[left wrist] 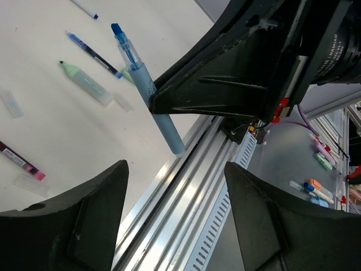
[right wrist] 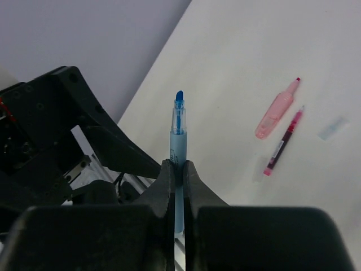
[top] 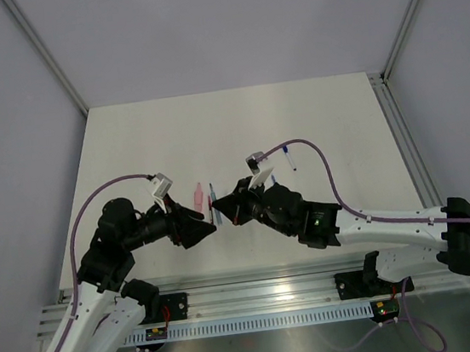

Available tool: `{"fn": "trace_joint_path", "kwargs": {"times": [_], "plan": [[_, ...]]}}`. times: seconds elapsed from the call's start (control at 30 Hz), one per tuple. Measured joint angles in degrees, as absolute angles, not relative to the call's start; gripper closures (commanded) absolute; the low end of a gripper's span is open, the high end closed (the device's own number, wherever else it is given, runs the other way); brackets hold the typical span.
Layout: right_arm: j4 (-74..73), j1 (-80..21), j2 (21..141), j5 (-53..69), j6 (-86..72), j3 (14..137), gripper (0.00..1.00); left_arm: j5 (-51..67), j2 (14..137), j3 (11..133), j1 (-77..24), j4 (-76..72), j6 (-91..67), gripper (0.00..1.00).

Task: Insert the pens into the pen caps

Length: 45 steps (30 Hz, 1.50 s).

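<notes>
Here, right gripper (right wrist: pixel 178 172) clamped on pale-blue pen (right wrist: pixel 179 132), blue tip up; left gripper (left wrist: pixel 176 195) agape, empty.

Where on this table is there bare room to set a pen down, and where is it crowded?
Bare: the far half of the table up to the back wall, and the stretch right of the white pen. Crowded: the near middle, where the pink highlighter and red pen lie beside the left pincer and right pincer holding the blue pen.
</notes>
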<state>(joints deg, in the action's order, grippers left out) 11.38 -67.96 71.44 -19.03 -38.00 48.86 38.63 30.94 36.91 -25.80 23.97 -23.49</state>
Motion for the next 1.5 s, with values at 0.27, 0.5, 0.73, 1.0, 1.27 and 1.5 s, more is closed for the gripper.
{"fn": "trace_joint_path", "kwargs": {"times": [0.27, 0.5, 0.73, 1.0, 1.27, 1.5], "plan": [[17.1, -72.8, 71.0, -21.6, -39.5, 48.6, 1.0, 40.6, 30.9, 36.9, -25.7, 22.3, -24.5, 0.48], [19.9, -75.5, 72.1, -23.6, -39.9, 48.6, 1.0, 40.8, 30.7, 36.9, -25.6, 22.1, -24.7, 0.62], [20.5, -75.7, 72.5, -25.0, -39.9, 48.5, 0.97, 40.5, 29.9, 36.9, -25.4, 22.7, -25.3, 1.0], [14.2, -76.0, 71.9, -24.4, -39.0, 50.9, 0.61, 37.3, 29.0, 36.9, -25.6, 24.0, -24.3, 1.0], [0.6, -73.8, 65.6, -23.1, -38.2, 53.6, 0.64, 27.2, 23.9, 36.9, -25.5, 27.1, -22.7, 1.0], [-6.8, -60.5, 70.1, -16.7, -40.6, 53.5, 0.66, 21.3, 20.1, 37.3, -25.5, 28.2, -22.0, 1.0]]}}
